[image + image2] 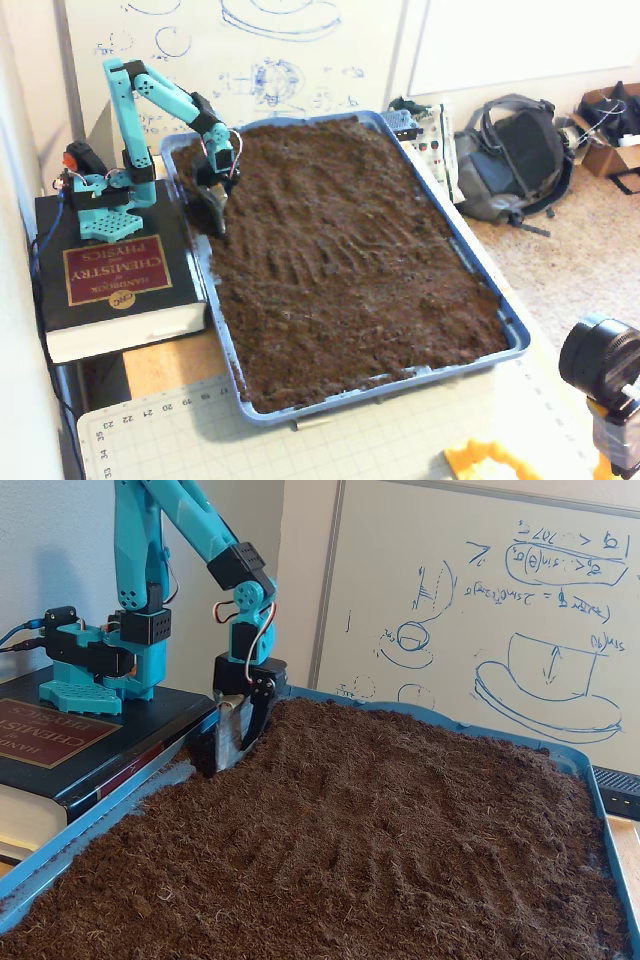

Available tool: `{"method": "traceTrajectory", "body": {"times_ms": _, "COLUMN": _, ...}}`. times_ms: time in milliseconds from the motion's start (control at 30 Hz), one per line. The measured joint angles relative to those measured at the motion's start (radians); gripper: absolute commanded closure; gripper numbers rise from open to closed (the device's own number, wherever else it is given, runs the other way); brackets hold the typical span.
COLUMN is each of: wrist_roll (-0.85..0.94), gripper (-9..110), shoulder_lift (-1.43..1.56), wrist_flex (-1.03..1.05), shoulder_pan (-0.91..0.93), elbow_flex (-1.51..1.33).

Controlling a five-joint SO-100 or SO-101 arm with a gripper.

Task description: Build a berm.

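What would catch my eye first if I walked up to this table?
Most striking is the big blue tray filled edge to edge with dark brown soil, nearly flat with faint furrows and no berm raised yet. Next, the bright turquoise arm standing on a thick chemistry handbook at the tray's left in both fixed views, its gripper dipped into the soil by the left edge, toward the far corner. Behind is a scribbled whiteboard.

Soft, even light is filling both fixed views, shadows are staying faint, and mild blur is softening the soil [350, 250] and the whiteboard [480, 610].
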State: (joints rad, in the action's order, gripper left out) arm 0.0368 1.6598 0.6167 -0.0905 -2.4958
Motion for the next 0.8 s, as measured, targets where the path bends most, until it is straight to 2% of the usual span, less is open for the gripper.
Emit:
{"method": "traceTrajectory", "body": {"times_ms": 567, "wrist_roll": 0.000, "gripper": 101, "shoulder_lift": -0.057, "wrist_flex": 0.003, "shoulder_pan": 0.000, "elbow_flex": 0.144}}
{"method": "traceTrajectory", "body": {"times_ms": 800, "wrist_roll": 0.002, "gripper": 101, "shoulder_lift": -0.057, "wrist_flex": -0.002, "shoulder_pan": 0.000, "elbow_flex": 0.302}}
